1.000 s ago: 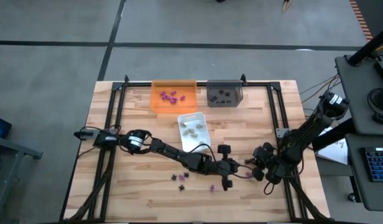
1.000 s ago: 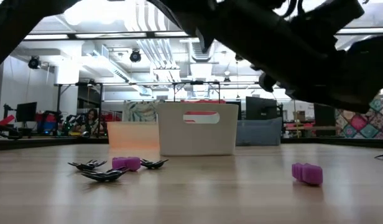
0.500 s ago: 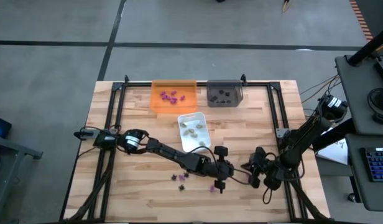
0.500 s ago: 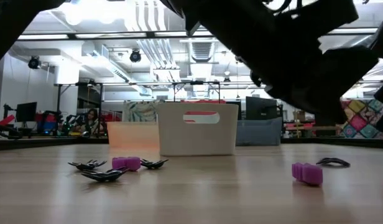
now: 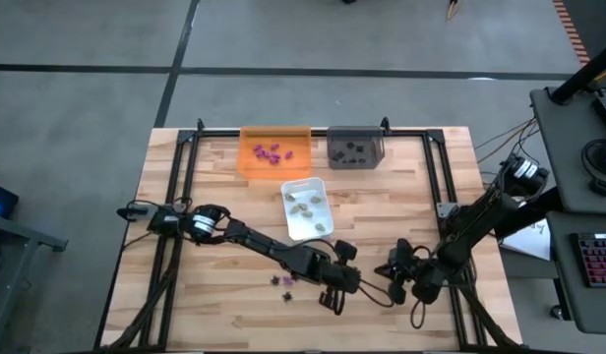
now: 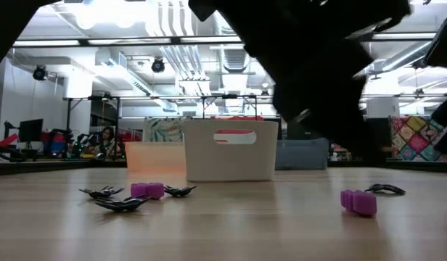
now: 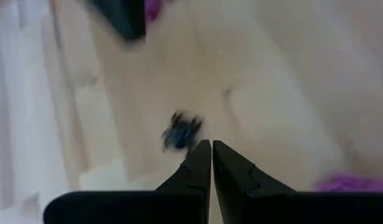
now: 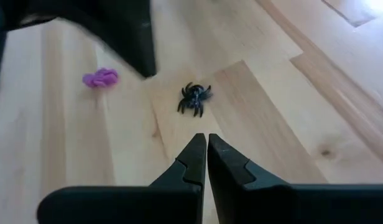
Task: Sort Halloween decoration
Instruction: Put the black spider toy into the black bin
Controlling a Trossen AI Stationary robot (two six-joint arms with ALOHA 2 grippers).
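The decoration pieces are tiny toys. A black spider lies flat on the wood just ahead of my right gripper, which is shut and low over the near right of the table. A purple piece lies beyond it. My left gripper is shut too, low over the near middle. A black spider lies just ahead of its tips. A purple piece and a black spider rest apart on the table. A small cluster of purple and black pieces lies to the left.
At the far edge stand an orange tray with purple pieces and a grey tray with black pieces. A white tray with beige pieces sits mid-table. Black rails run along the table's sides. The two grippers are close together.
My left gripper has moved toward the table's near edge and to the left, ending beside the purple piece near the front. My right gripper has slid a little toward the left. Both stayed shut.
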